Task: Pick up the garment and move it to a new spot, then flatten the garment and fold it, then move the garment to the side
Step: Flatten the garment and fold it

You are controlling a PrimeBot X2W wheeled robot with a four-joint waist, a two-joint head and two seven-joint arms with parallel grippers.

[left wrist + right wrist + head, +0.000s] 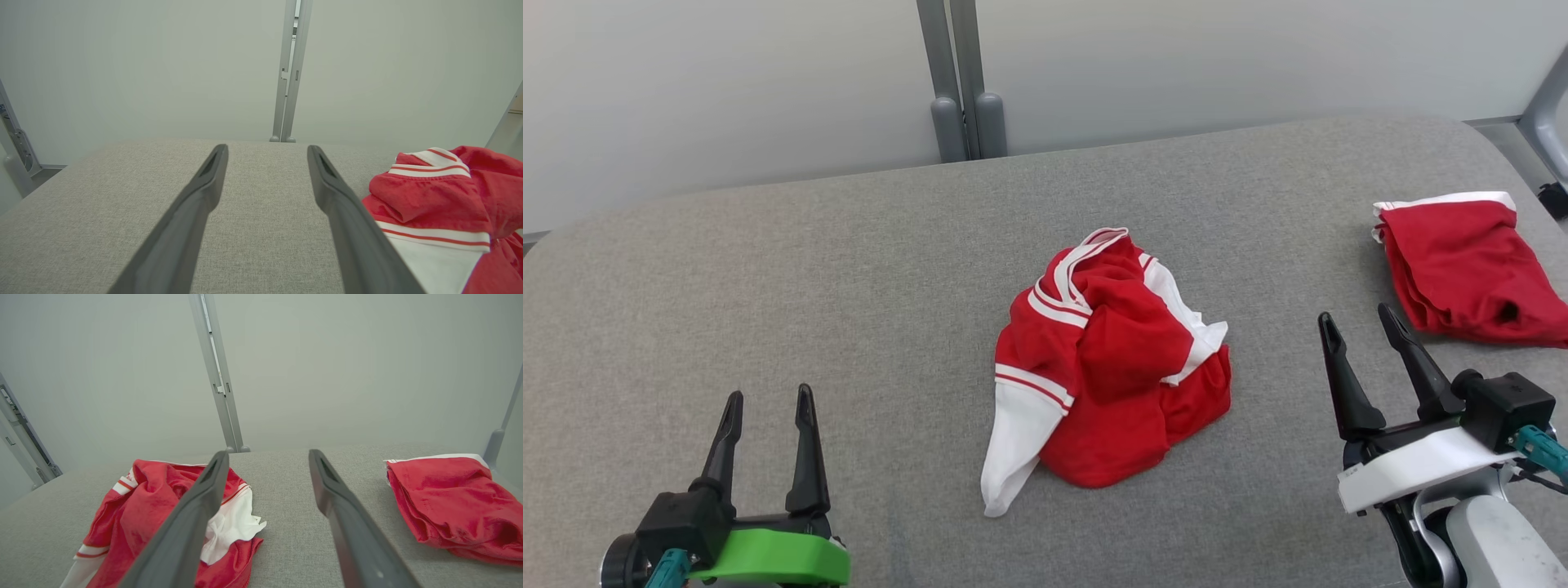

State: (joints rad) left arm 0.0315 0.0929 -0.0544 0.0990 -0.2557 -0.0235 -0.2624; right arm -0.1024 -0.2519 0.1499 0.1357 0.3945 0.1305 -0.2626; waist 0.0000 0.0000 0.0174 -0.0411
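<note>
A crumpled red-and-white garment is heaped on the grey counter. The left hand and right hand are held spread apart, nothing gripped.

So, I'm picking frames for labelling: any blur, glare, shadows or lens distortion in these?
Head view: sharp, even light, no glare, soft shadow beside the crumpled shirt. Left wrist view: wide-angle stretch, jaws loom large. Right wrist view: same stretch, post looks tilted, folded shirt crisp.
</note>
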